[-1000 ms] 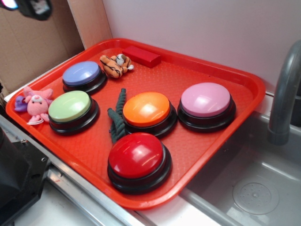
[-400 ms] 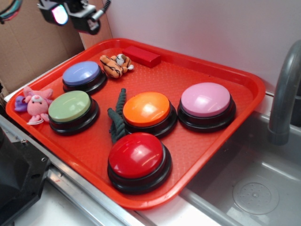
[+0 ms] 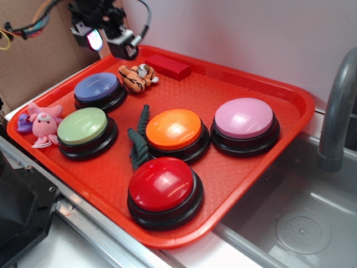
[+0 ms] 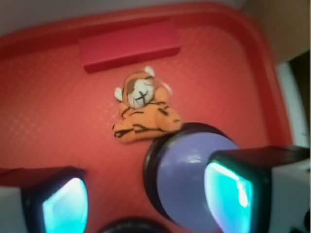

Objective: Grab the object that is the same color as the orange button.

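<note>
The small orange plush tiger with black stripes and a white face (image 3: 138, 77) lies at the far side of the textured red plastic tray (image 3: 262, 167), just beside the blue-topped dome button on a black base (image 3: 99, 90) and near the flat red rectangular block (image 3: 168, 66) that sits along the tray's back rim. In the wrist view the tiger (image 4: 145, 112) lies face up with its body touching the blue button's black edge (image 4: 187, 177), and the red block (image 4: 129, 45) lies apart beyond its head.

The tool (image 3: 105, 40) hangs in the air above the tray's far left corner, over the blue button, clear of everything. Its two fingers (image 4: 235, 187) stand wide apart with nothing between them.

The large dome button with a glossy orange top on a black base (image 3: 174, 130) sits mid-tray. A dark green knotted rope (image 3: 138, 139) lies just beside it on the left. A pink-topped button (image 3: 244, 123) stands to the right, a red-topped button (image 3: 163, 187) at the near side, and a green-topped button (image 3: 85, 129) to the left. A pink plush animal (image 3: 43, 121) rests on the tray's left rim. A grey faucet (image 3: 337, 106) rises over a grey sink basin (image 3: 301, 223) on the right.
</note>
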Controlling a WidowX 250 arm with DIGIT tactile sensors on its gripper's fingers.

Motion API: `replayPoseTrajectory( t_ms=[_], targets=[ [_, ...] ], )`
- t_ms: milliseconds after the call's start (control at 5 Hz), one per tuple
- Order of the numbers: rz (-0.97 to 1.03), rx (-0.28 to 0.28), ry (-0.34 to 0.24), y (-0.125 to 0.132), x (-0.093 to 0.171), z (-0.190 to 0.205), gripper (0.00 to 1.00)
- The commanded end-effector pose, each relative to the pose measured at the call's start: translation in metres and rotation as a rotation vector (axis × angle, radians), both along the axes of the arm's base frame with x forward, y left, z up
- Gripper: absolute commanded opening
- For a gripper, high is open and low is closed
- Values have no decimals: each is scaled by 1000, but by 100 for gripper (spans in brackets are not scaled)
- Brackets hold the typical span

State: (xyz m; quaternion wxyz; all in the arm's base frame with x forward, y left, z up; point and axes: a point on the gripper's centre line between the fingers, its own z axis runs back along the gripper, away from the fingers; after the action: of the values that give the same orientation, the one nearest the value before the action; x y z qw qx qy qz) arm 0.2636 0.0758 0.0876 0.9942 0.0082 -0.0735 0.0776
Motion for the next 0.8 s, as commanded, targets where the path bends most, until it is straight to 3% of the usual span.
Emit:
replayPoseTrajectory(
  t_ms=[0,600],
  targets=[
    [-31,65,-60,19,32,-20,100],
    [-113,50,-14,19,51,-57,100]
  ],
)
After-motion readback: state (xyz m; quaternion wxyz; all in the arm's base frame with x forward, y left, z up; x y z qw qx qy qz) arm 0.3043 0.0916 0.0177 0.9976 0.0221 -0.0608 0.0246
